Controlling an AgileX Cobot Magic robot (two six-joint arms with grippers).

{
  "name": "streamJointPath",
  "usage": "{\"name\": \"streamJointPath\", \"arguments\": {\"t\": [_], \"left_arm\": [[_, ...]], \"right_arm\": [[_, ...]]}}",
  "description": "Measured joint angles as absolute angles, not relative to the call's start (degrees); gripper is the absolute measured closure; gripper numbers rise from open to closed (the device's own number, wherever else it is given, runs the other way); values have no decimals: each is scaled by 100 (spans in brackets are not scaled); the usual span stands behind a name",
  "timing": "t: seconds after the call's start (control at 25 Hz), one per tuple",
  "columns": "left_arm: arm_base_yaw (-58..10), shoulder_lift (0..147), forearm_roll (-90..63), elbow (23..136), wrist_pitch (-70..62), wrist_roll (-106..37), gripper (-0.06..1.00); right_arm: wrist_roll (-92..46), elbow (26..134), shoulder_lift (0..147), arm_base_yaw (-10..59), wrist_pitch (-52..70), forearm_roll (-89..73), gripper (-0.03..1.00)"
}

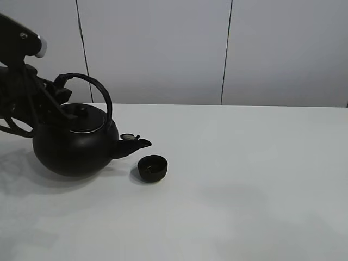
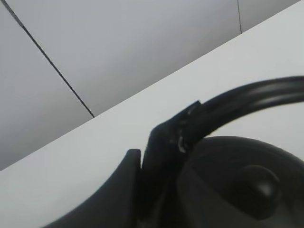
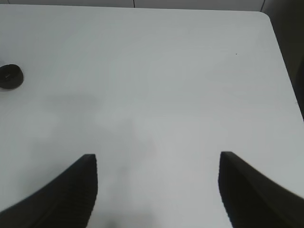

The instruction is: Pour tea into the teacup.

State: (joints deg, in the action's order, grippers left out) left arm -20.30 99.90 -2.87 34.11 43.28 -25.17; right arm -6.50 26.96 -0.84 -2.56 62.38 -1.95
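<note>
Left gripper [image 2: 180, 135]: closed on the arched handle of the round matte-black kettle [image 1: 76, 147]. The left wrist view shows the dark fingers [image 2: 159, 156] clamped where the handle curves down towards the lid. Right gripper [image 3: 157, 156]: jaws spread wide, nothing between them, hanging over bare white table [image 1: 261, 179] and out of the exterior frame.

Kettle: left of centre in the exterior view. Its body is low over or resting on the table; which of the two cannot be told. Its spout [image 1: 136, 144] points right towards the middle of the frame.

Tiny low black handleless teacup [image 1: 153, 167]: upright on the table, just below and right of the spout tip, near the kettle body but apart from it.

Progress, as judged: the kettle is grasped and the spout is brought close to the teacup. No stream shows. The teacup's inside is too dark to tell whether it holds tea. Pouring appears still to do, which calls for tilting the kettle with the spout over the rim.

Count: one kettle, one teacup, two grippers.
</note>
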Motion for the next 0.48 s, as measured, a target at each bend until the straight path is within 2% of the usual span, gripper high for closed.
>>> {"name": "streamJointPath", "arguments": {"t": [0.48], "left_arm": [[-2030, 9990, -548, 3435, 4269, -2963, 83]], "right_arm": [[-650, 2696, -84, -256, 6238, -195, 47]]}}
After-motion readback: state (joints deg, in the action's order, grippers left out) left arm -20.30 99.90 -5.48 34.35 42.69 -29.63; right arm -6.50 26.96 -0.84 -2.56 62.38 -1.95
